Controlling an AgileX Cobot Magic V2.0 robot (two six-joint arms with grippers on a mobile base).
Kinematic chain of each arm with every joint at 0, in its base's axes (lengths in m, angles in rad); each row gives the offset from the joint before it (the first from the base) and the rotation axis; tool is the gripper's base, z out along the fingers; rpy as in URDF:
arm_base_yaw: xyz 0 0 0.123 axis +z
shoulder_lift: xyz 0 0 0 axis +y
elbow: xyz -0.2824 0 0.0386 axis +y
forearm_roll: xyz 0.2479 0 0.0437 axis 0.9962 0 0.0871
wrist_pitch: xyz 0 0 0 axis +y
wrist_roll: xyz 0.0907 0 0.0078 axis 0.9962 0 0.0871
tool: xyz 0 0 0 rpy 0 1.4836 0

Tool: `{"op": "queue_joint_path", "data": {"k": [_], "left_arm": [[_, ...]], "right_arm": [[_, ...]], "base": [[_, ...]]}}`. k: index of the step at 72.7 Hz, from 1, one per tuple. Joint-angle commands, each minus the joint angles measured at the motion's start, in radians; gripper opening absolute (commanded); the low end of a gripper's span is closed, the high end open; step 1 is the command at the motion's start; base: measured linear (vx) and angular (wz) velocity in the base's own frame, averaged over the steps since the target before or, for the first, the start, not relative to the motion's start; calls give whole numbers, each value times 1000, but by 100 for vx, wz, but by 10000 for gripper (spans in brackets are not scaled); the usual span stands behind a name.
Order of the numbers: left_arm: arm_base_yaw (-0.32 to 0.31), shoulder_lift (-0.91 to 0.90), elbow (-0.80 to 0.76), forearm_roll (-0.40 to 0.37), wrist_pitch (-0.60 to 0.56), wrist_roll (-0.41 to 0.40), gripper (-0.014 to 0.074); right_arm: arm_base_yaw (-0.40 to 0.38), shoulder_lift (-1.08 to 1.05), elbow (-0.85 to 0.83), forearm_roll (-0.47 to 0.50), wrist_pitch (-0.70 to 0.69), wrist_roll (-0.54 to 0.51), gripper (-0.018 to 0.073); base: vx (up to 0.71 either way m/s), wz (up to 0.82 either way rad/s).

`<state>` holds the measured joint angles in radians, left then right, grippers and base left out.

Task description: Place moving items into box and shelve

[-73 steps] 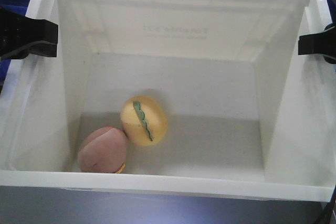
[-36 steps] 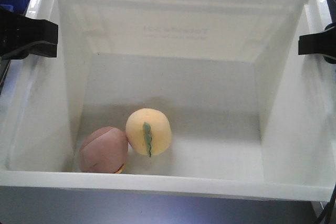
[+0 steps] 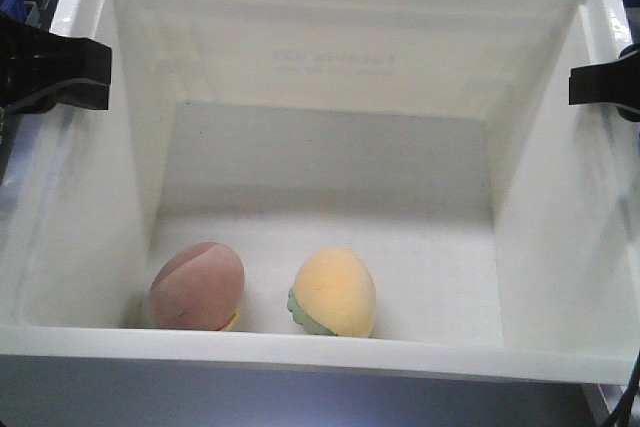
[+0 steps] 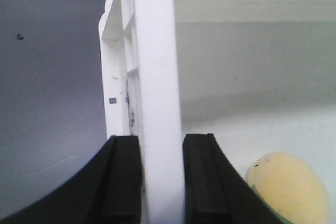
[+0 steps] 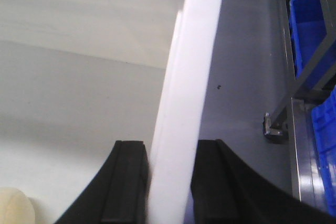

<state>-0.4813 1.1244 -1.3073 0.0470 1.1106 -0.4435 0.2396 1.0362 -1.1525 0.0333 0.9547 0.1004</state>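
A large white plastic box fills the front-facing view, seen from above with its open top toward the camera. Faint dark print shows through the far wall, too dim to read. Two soft items rest on the box floor against the near wall. The brownish-pink rounded disc sits in the near left corner, with a tan edge showing at its base. The yellow egg shape sits just to its right, apart from it, with its green scalloped stripe low on its left side. The left gripper clamps the box's left wall near the rim. In the left wrist view its black fingers press on both sides of the white wall, and the egg lies inside, low at the right. The right gripper clamps the right wall the same way, its fingers pinching the rim from either side. Beyond that wall are a grey surface, a metal frame and blue bins.
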Motion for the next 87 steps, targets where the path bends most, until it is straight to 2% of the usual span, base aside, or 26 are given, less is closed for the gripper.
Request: {"op": "queue_joint_path", "data": {"k": [1, 87], "left_arm": [[3, -35, -40, 54, -101, -2, -6], [3, -35, -40, 54, -101, -2, -6]], "right_arm": [[-10, -24, -41, -57, -122, -15, -6], [-10, -24, -41, -57, -121, -15, -6]], "base": [[48, 5], [47, 4]]}}
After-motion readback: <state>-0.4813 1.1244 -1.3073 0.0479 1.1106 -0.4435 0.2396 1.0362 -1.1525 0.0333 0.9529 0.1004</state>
